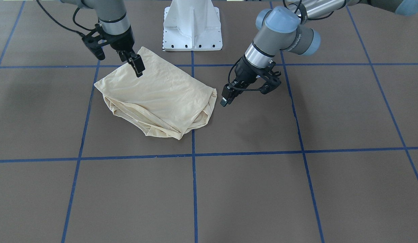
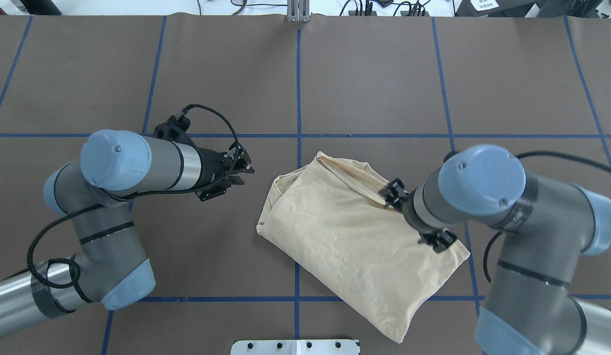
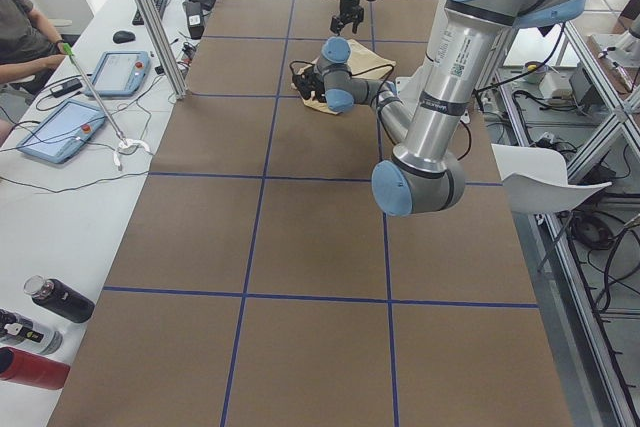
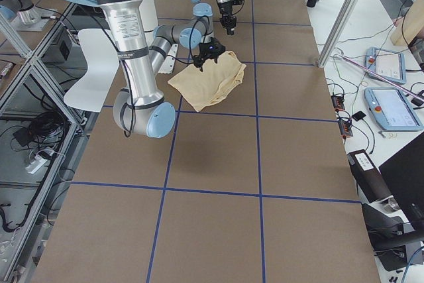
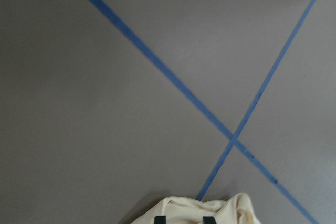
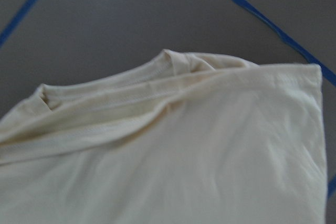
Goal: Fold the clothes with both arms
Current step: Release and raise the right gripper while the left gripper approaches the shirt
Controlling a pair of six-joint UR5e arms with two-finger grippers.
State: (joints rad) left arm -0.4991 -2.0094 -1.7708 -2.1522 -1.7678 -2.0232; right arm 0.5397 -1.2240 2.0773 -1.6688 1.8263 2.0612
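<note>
On brown tabletop (image 1: 296,195) w/ blue tape grid, shirt (image 1: 158,98) lies folded near white base (image 1: 192,30), mostly R of centre. L tool (image 1: 224,100): fingers apart, empty, just beside shirt edge. R tool (image 1: 139,72) over shirt's rear corner; grip open. Side desk (image 3: 60,217) w/ tablets (image 3: 62,129).

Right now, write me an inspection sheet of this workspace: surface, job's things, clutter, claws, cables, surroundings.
Surface: brown paper-covered table with blue tape grid, flat.
Job's things: pale cream-yellow cloth T-shirt, folded into a loose bundle with layered edges showing.
Clutter: nothing seen.
Claws: left black two-finger claw open, empty, beside the shirt's edge; right black two-finger claw over the shirt's corner, open.
Cables: black braided cable loops off the left wrist, apart from the shirt.
Surroundings: white metal pedestal base; side bench with grey tablets; seated person.
</note>
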